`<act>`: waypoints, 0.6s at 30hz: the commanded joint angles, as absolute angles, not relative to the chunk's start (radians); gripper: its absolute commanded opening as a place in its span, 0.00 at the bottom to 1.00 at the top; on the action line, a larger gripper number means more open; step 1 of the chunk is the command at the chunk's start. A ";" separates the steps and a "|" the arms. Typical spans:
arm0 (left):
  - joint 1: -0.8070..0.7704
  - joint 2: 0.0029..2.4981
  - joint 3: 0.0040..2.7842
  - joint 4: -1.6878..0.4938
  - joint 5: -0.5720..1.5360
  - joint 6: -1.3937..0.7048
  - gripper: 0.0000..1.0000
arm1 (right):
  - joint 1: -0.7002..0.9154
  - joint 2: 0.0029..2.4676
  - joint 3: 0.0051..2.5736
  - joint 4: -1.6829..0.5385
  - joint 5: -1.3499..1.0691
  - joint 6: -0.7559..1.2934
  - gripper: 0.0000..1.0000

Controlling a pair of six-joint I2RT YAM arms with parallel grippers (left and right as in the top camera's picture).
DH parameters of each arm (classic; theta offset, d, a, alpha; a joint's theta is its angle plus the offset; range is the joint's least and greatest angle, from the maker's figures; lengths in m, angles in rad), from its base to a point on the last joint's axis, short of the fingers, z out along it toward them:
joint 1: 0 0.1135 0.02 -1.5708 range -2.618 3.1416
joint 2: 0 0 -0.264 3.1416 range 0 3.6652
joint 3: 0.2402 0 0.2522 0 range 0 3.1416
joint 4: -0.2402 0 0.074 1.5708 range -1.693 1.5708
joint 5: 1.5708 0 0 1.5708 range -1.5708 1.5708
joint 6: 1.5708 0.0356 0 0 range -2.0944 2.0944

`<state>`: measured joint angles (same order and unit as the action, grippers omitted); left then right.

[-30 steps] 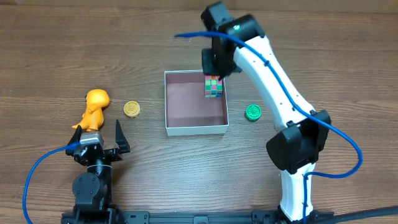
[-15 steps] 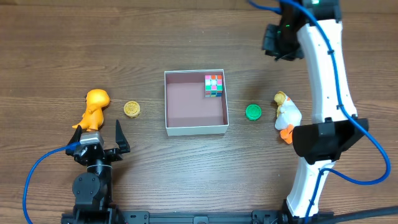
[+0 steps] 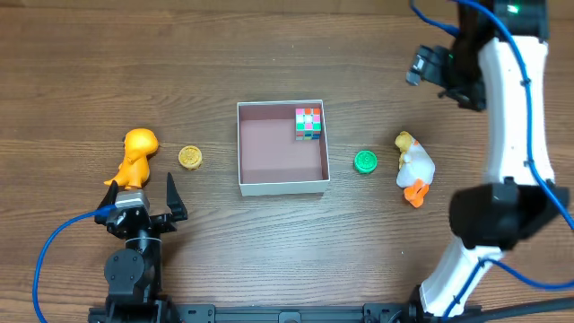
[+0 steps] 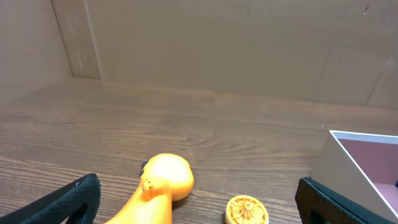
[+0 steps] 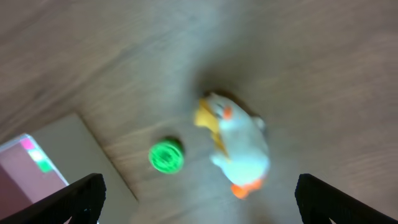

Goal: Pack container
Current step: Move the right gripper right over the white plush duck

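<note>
The wood counter [image 3: 269, 260] has been laid out in one row, so something can be reached by either arm. The container [image 3: 269, 148] is parked dead centre, presumably to be fed from both sides. The right gripper [image 5: 199, 186] is held high, spread wide and empty. The left gripper [image 4: 199, 205] is spread wide too, well above the counter at the near left. The orange toy [image 3: 137, 154] is set just ahead of it, and the white duck [image 3: 413, 167] is seen below the right one. Only the colour cube [image 3: 308, 124] is packed, tucked into the far right corner so room is saved. The green disc [image 3: 364, 161] and yellow disc [image 3: 189, 158] are not yet packed.
</note>
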<state>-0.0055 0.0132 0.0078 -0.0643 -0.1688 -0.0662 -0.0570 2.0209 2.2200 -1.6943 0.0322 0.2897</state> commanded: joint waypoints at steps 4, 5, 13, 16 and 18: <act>0.001 0.011 0.005 -0.063 -0.164 -0.041 1.00 | -0.150 1.888 1.928 -1.694 0.034 0.343 1.00; 0.001 0.011 0.005 -0.063 -0.164 -0.041 1.00 | -0.158 1.889 1.888 -1.692 0.036 0.360 1.00; 0.001 0.011 0.005 -0.063 -0.164 -0.041 1.00 | -0.153 1.889 1.561 -1.504 0.050 0.311 1.00; 0.001 0.011 0.005 -0.063 -0.164 -0.041 1.00 | -0.140 1.889 1.488 -1.442 0.051 0.244 1.00; 0.001 0.011 0.005 -0.063 -0.164 -0.041 1.00 | -0.138 1.889 1.456 -1.411 0.048 0.206 1.00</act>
